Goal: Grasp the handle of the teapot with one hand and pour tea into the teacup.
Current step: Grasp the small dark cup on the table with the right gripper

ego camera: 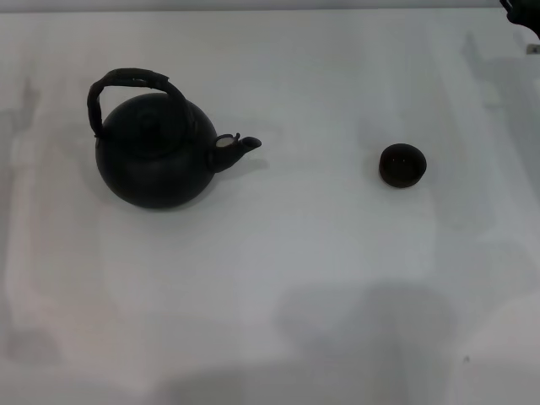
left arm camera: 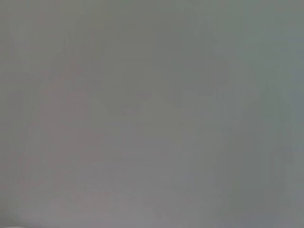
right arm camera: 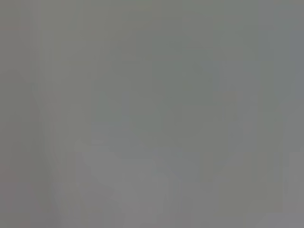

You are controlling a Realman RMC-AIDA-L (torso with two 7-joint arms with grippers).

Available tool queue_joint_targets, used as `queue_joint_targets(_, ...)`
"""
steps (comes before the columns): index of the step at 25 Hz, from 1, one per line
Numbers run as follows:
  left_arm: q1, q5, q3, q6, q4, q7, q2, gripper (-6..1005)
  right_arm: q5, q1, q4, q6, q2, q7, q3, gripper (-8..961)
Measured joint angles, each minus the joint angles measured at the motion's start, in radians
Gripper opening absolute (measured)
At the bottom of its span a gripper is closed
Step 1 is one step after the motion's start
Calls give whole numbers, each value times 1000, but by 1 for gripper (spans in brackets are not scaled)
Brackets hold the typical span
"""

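Neither gripper's jaws can be read: only a dark sliver of the right arm point(ego camera: 523, 12) cuts into the far right corner of the head view, and the left arm is out of sight. On the left of the white table point(ego camera: 278, 278) sits the black teapot point(ego camera: 150, 164), upright, lid on, contents hidden, spout pointing right toward the teacup point(ego camera: 402, 164). Its arched handle point(ego camera: 126, 84) stands free above the lid. Well apart to the right, the cup's interior looks dark. Both wrist views show only blank grey

Matt black teapot point(ego camera: 156, 160), rough handle point(ego camera: 126, 84); glossy teacup point(ego camera: 402, 164).
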Motion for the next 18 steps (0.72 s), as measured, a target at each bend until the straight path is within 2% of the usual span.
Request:
queue_joint_targets(13, -2, -5, 5, -11, -4, -5, -2, 880, 23, 3, 34, 28, 0, -4, 1, 847)
queue_joint_targets(18, 2, 0, 7, -11, -5, -5, -3, 879, 105, 29, 21, 50, -7, 23, 7, 846)
